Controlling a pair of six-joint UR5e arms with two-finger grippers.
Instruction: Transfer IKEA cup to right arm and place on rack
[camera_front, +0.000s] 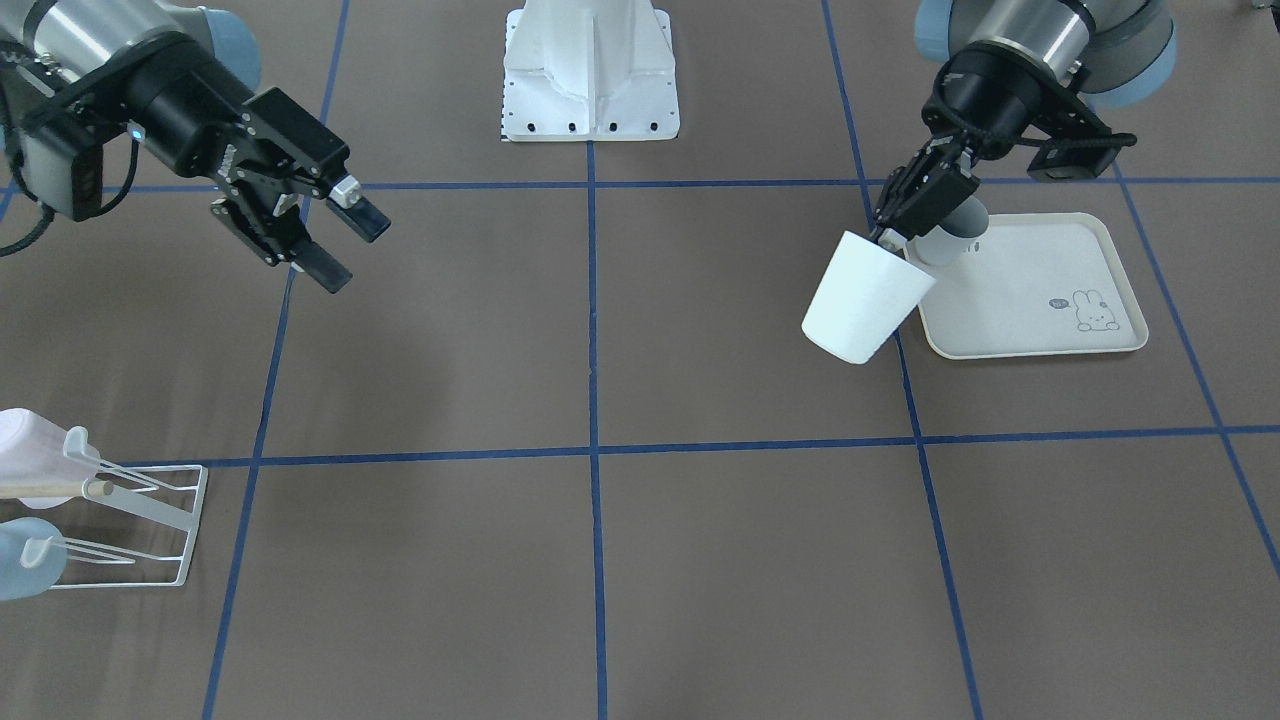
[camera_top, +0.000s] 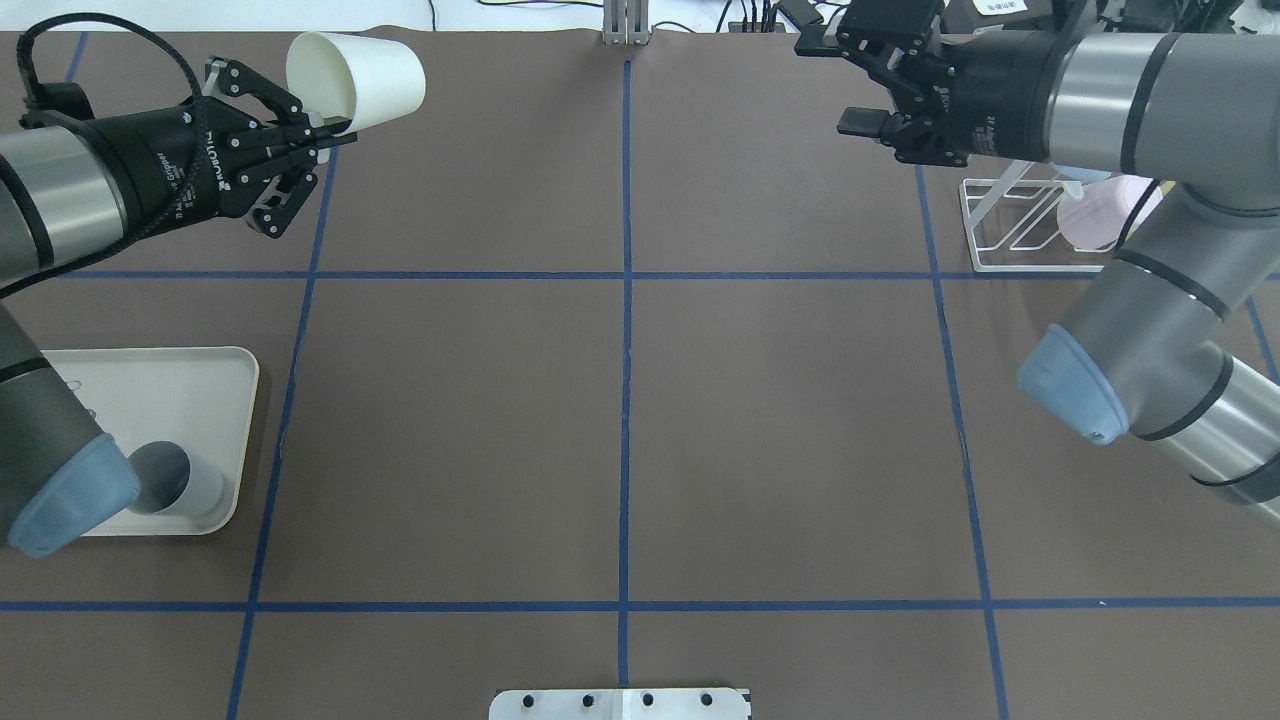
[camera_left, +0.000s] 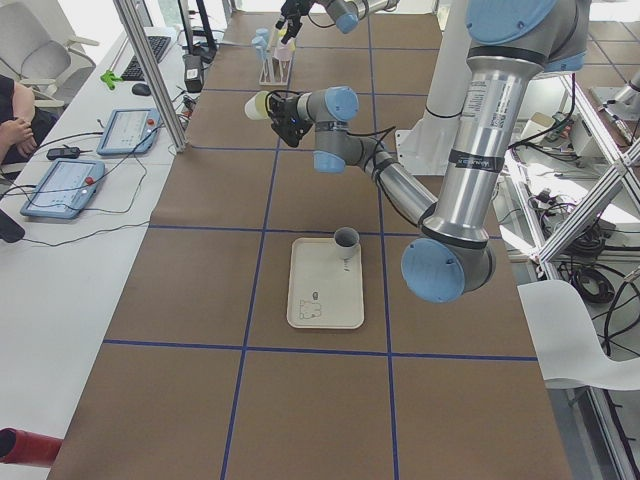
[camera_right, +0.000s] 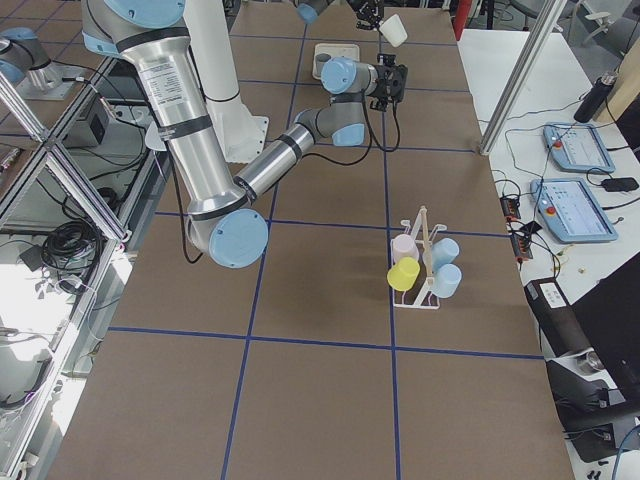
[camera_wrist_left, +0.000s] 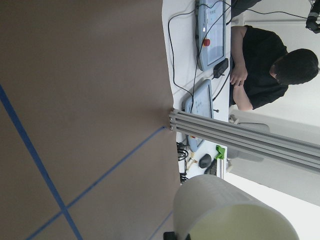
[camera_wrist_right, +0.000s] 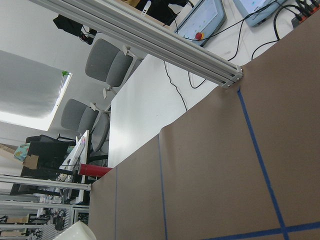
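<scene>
Left tool (camera_front: 892, 236) is clenched on the rim of the white cup (camera_front: 865, 298), one finger inside the mouth and one outside. It holds the cup in the air, tilted nearly onto its side. In the overhead view the cup's mouth faces the tool and its base points toward the middle of the counter (camera_front: 700, 560). The left wrist view shows the cup's pale wall and rim at the bottom of the picture.

Right tool (camera_front: 345, 245) hangs released on the other side of the counter, its two fingers spread with nothing between them, well apart from the left tool.

A cream tray (camera_front: 1040, 290) with a rabbit drawing lies flat under the left arm. A grey cup (camera_front: 958, 232) stands upright in the tray corner nearest the robot.

On the right arm's side, toward the counter's far edge from the robot's base, stands the white wire rack (camera_right: 425, 250) with its wooden bar. It carries a pink cup (camera_right: 403, 246), a yellow cup (camera_right: 403, 273) and two blue cups (camera_right: 445, 268).
</scene>
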